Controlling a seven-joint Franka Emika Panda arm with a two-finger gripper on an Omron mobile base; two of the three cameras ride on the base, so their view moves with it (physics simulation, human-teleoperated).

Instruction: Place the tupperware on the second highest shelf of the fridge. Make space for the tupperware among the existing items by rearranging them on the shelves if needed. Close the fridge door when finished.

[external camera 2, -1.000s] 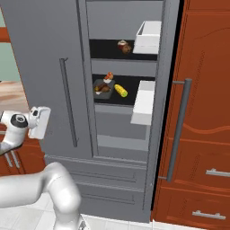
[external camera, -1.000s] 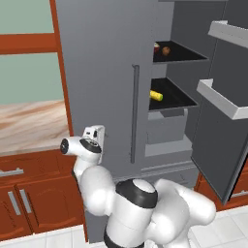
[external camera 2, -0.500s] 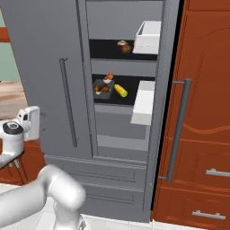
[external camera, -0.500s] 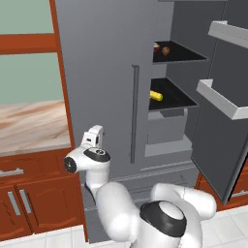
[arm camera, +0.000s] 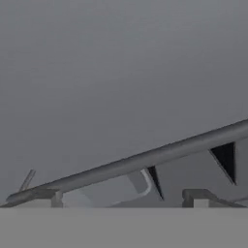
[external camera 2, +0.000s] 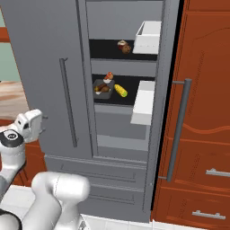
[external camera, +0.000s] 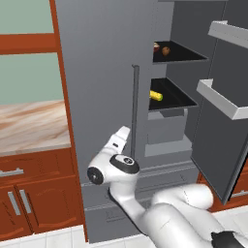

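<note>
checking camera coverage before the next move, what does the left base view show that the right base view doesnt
Left base view adds the flat inner face of the open fridge door. Right base view adds that door's outer bar handle and a dark tray of food on the lower black shelf. Shared: the closed door, the pale door bins, the yellow item, and the brown item on the shelf above.

grey fridge (external camera 2: 54, 67), fridge door (external camera: 225, 140) open, shelved existing items (external camera 2: 120, 91)
</note>
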